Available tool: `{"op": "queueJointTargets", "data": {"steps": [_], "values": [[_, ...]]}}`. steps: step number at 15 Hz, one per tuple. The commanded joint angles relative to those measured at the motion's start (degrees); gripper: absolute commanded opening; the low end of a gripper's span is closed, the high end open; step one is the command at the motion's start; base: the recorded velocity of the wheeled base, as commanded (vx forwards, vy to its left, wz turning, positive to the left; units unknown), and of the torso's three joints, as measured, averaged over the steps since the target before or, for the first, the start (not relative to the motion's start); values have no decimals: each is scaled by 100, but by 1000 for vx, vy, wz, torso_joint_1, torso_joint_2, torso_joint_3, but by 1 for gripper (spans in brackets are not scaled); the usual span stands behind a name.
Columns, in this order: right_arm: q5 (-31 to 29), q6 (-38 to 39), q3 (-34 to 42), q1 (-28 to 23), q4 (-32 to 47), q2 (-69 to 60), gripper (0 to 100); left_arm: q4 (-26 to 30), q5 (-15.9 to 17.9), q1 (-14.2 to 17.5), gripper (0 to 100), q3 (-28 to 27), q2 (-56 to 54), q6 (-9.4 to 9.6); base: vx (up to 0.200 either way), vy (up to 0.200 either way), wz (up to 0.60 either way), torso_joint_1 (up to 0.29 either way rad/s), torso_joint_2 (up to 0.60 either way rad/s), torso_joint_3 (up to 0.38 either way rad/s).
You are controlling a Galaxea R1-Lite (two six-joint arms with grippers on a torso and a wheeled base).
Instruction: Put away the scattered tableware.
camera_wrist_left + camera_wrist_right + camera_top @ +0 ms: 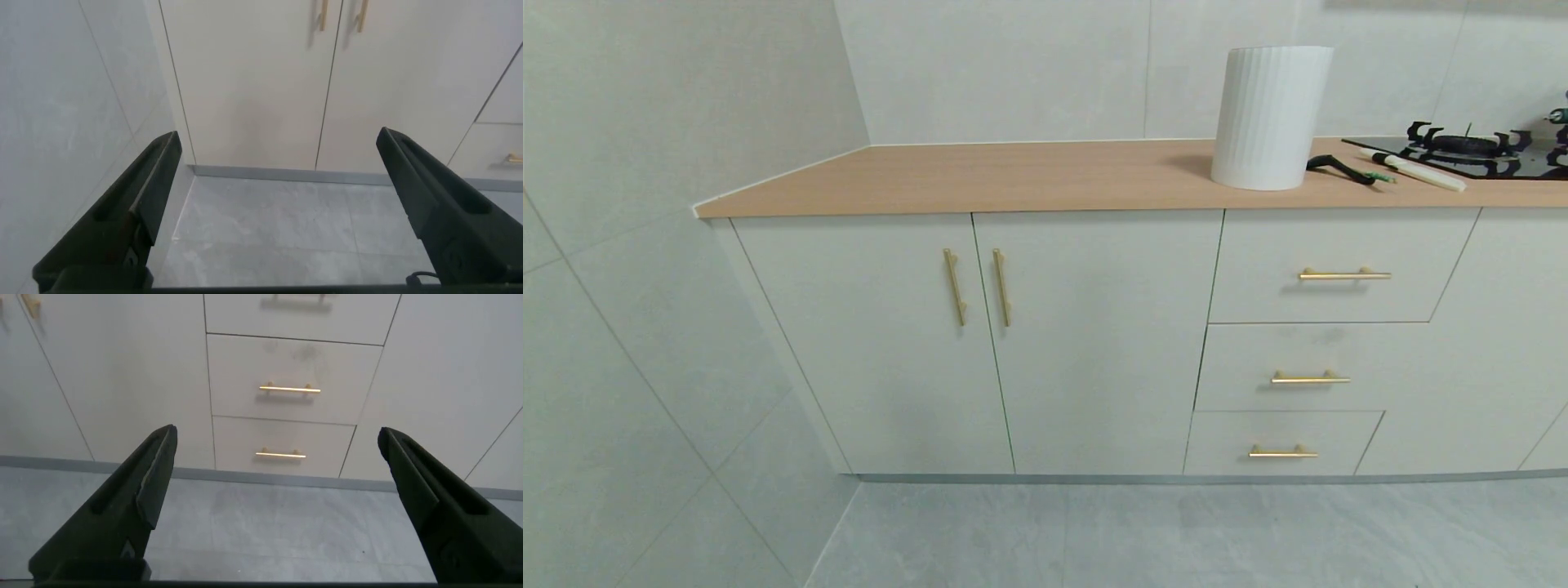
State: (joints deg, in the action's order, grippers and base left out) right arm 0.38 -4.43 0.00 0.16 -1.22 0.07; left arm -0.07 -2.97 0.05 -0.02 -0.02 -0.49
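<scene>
On the wooden countertop at the right lie a black-handled utensil and a long white utensil, beside a tall white ribbed container. My left gripper hangs open and empty low over the floor, facing the double cabinet doors. My right gripper is open and empty too, low in front of the lower drawers.
Below the counter are two doors with gold handles and three drawers. A black gas hob sits at the far right. A tiled wall closes in the left side. Grey floor lies in front.
</scene>
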Motion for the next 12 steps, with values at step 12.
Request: {"op": "queueJointTargets", "data": {"steps": [12], "values": [[15, 12, 0, 2, -1, 1, 100, -1, -1, 4, 100, 2, 2, -13, 0, -167, 0, 2, 1, 3]]}}
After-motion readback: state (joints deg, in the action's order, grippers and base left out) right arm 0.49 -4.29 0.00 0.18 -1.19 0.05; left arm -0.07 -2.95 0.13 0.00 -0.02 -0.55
